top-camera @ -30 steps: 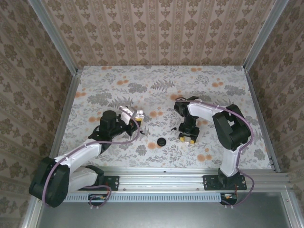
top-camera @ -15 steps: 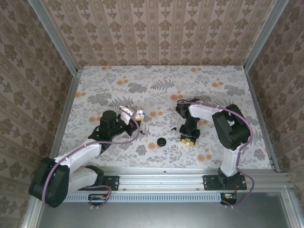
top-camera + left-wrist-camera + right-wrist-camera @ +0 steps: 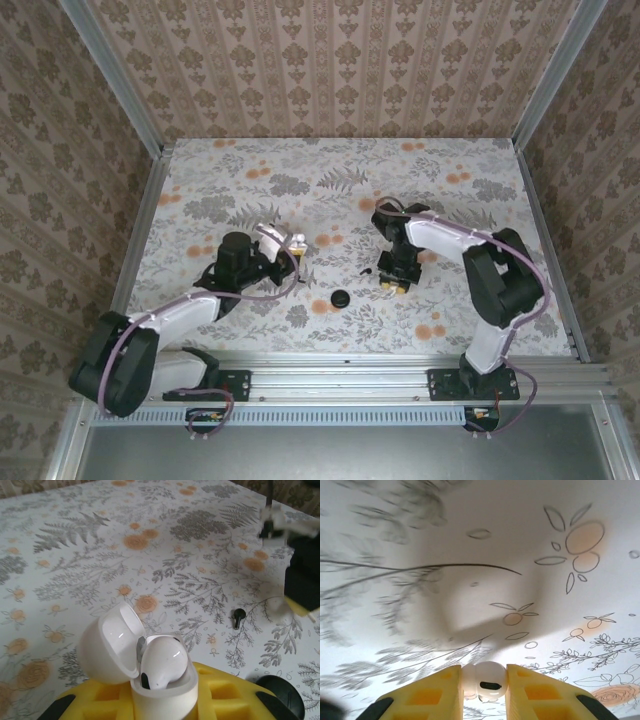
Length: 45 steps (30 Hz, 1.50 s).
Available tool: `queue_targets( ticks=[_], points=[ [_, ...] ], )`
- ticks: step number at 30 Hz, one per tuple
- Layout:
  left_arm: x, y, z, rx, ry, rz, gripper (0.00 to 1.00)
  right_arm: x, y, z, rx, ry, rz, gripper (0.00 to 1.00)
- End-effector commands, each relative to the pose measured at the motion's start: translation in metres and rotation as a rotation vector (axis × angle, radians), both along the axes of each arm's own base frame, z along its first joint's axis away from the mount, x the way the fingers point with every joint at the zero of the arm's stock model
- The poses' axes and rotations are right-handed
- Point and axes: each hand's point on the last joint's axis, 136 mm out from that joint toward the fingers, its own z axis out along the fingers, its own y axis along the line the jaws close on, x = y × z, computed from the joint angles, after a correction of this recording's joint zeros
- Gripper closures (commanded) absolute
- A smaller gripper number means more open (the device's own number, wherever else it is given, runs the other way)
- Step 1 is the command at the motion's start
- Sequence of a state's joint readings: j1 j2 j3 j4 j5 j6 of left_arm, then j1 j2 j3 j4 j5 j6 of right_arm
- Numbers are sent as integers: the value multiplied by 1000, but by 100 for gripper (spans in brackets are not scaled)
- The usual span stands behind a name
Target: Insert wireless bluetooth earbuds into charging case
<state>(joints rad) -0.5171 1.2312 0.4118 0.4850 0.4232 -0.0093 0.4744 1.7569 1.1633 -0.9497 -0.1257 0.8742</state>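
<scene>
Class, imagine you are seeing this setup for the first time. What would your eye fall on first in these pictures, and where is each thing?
In the left wrist view, an open white case with one earbud seated inside sits between the yellow pads of the left gripper. The right gripper pinches a second earbud over the floral table. A black disc lies on the table between the arms.
</scene>
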Motion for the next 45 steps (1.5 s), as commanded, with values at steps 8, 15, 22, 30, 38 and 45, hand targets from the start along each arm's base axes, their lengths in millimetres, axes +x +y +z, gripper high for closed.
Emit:
queue_targets(
  ticks=[8, 15, 22, 30, 38, 45],
  points=[
    [-7, -36, 26, -171, -92, -161, 91, 77, 89, 116, 238, -651, 242, 74],
    [-13, -51, 37, -230, -116, -257, 91, 85, 125, 179, 329, -956, 407, 74],
    [-17, -57, 53, -277, -138, -300, 91, 78, 140, 187, 326, -1048, 479, 74],
    [-14, -56, 68, -316, -154, -276, 91, 79, 144, 181, 315, -1057, 496, 75],
    [-12, -54, 80, -333, -181, -262, 91, 76, 143, 175, 315, -1050, 497, 75],
    [-12, -54, 85, -343, -188, -258, 91, 76, 148, 173, 326, -1046, 500, 74]
  ],
)
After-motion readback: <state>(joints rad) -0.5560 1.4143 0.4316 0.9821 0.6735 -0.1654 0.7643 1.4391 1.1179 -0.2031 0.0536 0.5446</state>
